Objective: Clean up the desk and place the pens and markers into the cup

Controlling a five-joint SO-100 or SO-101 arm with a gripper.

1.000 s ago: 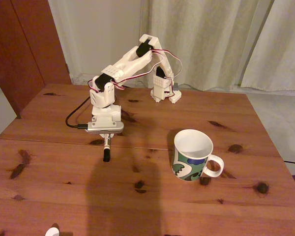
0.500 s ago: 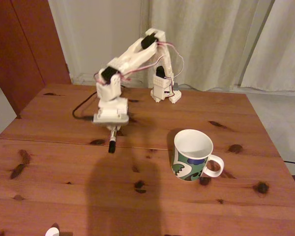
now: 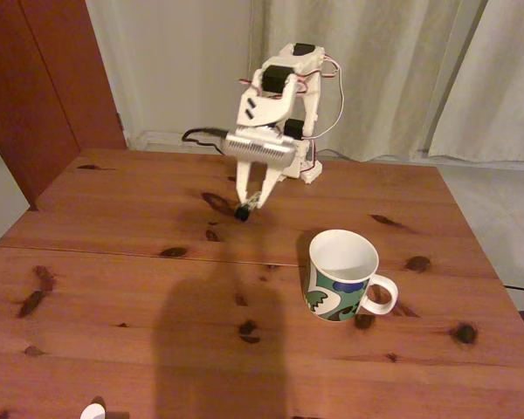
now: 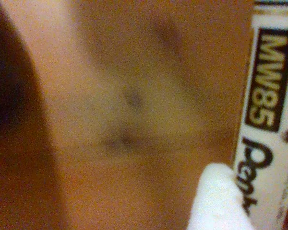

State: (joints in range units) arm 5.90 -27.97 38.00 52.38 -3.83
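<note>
In the fixed view the jaws (image 3: 252, 199) grasp the marker (image 3: 247, 207), which hangs tilted above the worktop (image 3: 113, 262), at about ten o'clock from the cup (image 3: 342, 276). Best to carry it over the rim and turn it upright before letting go.

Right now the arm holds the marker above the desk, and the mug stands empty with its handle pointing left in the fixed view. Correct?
Not quite. In the fixed view the mug's handle points right, not left. The rest holds: the gripper has the marker lifted off the desk, and the mug's white inside looks empty.
</note>
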